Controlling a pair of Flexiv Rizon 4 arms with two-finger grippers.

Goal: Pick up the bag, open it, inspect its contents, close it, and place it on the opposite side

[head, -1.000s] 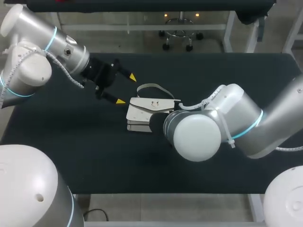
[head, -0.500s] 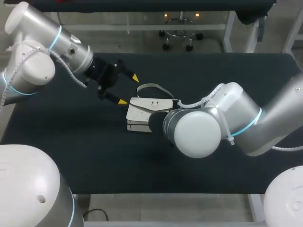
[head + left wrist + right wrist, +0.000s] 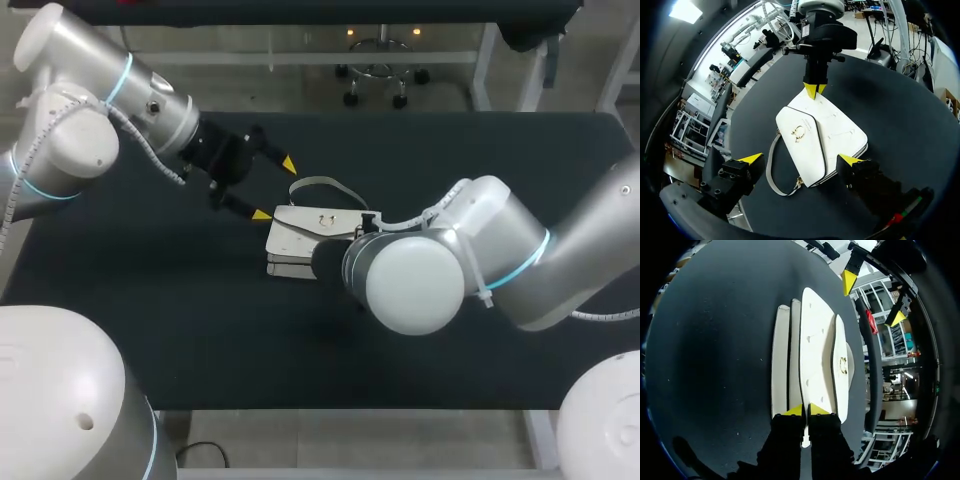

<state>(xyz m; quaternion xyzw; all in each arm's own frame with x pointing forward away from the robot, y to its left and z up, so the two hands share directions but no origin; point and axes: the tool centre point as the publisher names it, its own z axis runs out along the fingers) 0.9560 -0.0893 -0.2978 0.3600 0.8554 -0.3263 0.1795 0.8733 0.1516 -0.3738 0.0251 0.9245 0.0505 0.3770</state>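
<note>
A white bag (image 3: 305, 235) with a gold clasp lies flat in the middle of the black table, its grey strap (image 3: 320, 182) looped on the far side. My right gripper (image 3: 806, 410) is at the bag's right-hand edge, its yellow tips pressed together on a thin white edge of the bag (image 3: 815, 340). The left wrist view shows the same pinch, with the right gripper (image 3: 812, 90) at the far edge of the bag (image 3: 825, 135). In the head view the right wrist hides those fingers. My left gripper (image 3: 274, 189) hovers wide open over the bag's left end, touching nothing.
The black table (image 3: 150, 320) has bare room to the left, right and front of the bag. My right arm's bulky wrist (image 3: 405, 280) sits low just right of the bag.
My right gripper's fingers have come together on the bag's edge. The left arm has shifted slightly to the right; its gripper stays open. The bag has not moved.
</note>
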